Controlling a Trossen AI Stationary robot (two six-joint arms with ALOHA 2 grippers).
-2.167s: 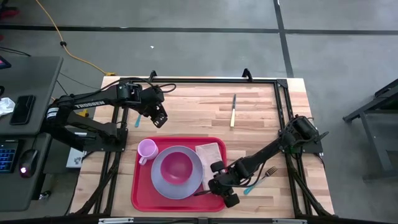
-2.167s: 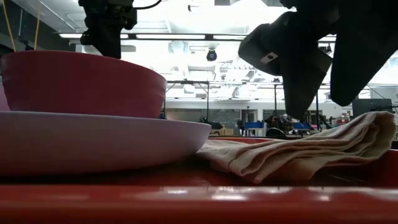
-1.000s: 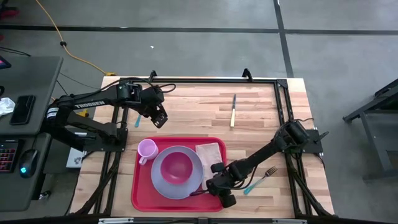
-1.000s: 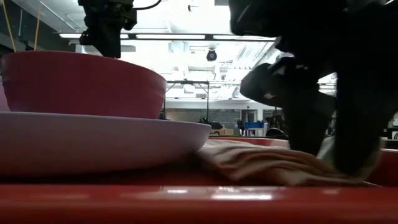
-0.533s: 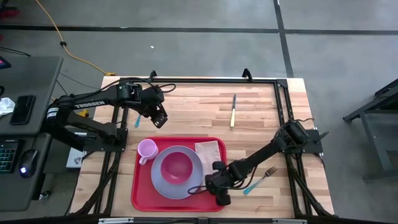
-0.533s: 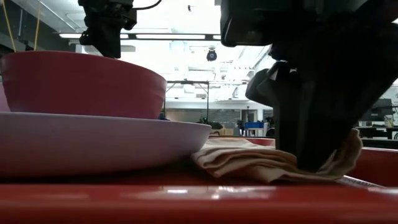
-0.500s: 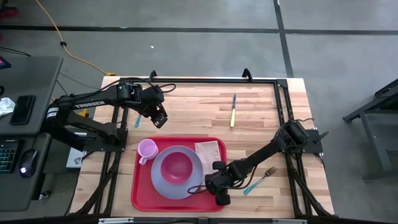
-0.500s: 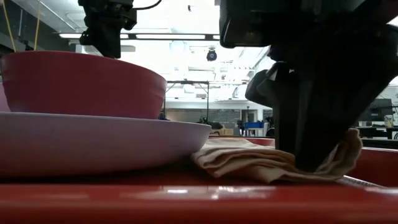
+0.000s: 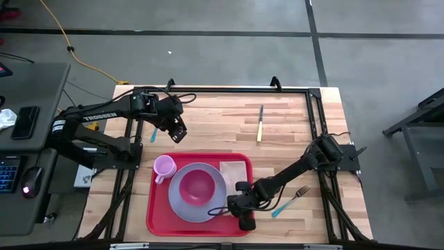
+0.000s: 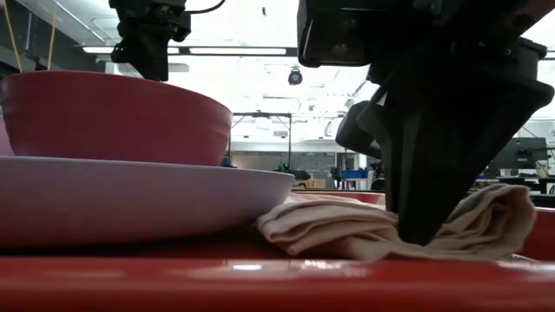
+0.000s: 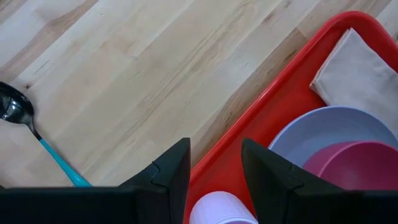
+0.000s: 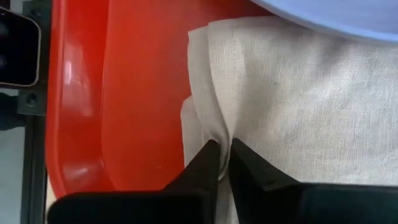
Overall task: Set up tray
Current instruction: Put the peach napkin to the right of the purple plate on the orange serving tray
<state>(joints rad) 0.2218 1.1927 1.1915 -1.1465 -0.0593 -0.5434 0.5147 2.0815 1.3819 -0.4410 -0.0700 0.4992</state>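
Red tray (image 9: 157,221) at table's 6 o'clock edge, loaded with plate, bowl, cup. Right gripper (image 12: 222,160) newly pinched together on beige napkin (image 12: 292,99), bunching fold at tray's 4 o'clock; repositioning judged imminent. Left gripper (image 11: 214,167) parted, idle, 10 o'clock.

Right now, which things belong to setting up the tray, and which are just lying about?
Belonging to the job:
- tray
- plate with bowl on it
- pink cup
- cloth napkin, pinched by the right hand
- spoon, knife and fork, on the table off the tray

Lying about:
- phone, side desk
- yellow cable, floor
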